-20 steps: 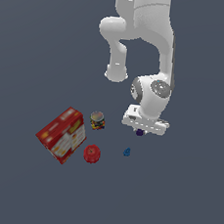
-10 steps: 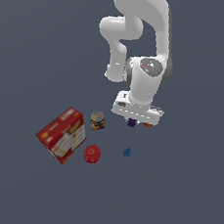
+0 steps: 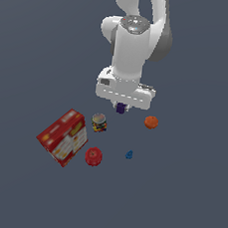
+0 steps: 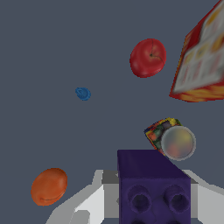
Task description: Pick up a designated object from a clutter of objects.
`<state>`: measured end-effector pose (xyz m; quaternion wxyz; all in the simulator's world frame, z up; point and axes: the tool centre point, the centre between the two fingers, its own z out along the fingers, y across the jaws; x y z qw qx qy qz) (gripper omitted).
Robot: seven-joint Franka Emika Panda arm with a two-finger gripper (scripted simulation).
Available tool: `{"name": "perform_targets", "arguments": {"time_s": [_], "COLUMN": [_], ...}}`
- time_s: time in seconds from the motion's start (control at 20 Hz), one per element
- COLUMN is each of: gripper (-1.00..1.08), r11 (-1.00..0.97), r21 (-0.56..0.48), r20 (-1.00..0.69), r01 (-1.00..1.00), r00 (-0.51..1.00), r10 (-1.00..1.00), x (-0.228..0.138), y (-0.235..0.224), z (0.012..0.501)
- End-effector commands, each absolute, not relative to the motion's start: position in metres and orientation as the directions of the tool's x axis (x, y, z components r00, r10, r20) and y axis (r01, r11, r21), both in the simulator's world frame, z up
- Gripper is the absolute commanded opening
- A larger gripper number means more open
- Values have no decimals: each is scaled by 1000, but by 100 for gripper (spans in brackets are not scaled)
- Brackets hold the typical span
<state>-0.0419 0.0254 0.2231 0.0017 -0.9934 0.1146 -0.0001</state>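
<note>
The designated object, a tiny dark purple block [image 3: 120, 108], hangs well above the floor with my gripper [image 3: 121, 107] shut on it. The wrist view shows this purple block [image 4: 153, 186] close up between the grey fingers [image 4: 89, 199], studs facing the camera. Below lies the clutter: a large red box [image 3: 63, 136] with yellow marks, a colourful jar [image 3: 99, 123], a red apple [image 3: 93, 156], an orange ball [image 3: 151, 122] and a tiny blue piece [image 3: 129, 154].
In the wrist view the red box [image 4: 202, 61], the jar [image 4: 169, 138], the red apple [image 4: 148, 57], the blue piece [image 4: 82, 93] and the orange ball [image 4: 49, 186] lie spread on the dark grey floor [image 4: 65, 43].
My arm has risen and swung toward the exterior view's left, lifting the purple block away from the floor. The rest of the clutter has stayed where it was.
</note>
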Motion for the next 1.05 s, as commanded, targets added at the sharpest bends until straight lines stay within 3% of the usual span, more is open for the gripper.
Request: {"name": "perform_targets", "arguments": {"time_s": [0.0, 0.5, 1.0], "gripper": [-100, -100, -100], "r11": [-974, -974, -974], "r21": [-4, -2, 0], "r20": [-1, -1, 0], "r01": [-227, -228, -228], "r00": [974, 974, 974], "r10": [-227, -228, -228], "x": [-43, -42, -40], "y": [8, -48, -67], "z": [247, 321, 347]}}
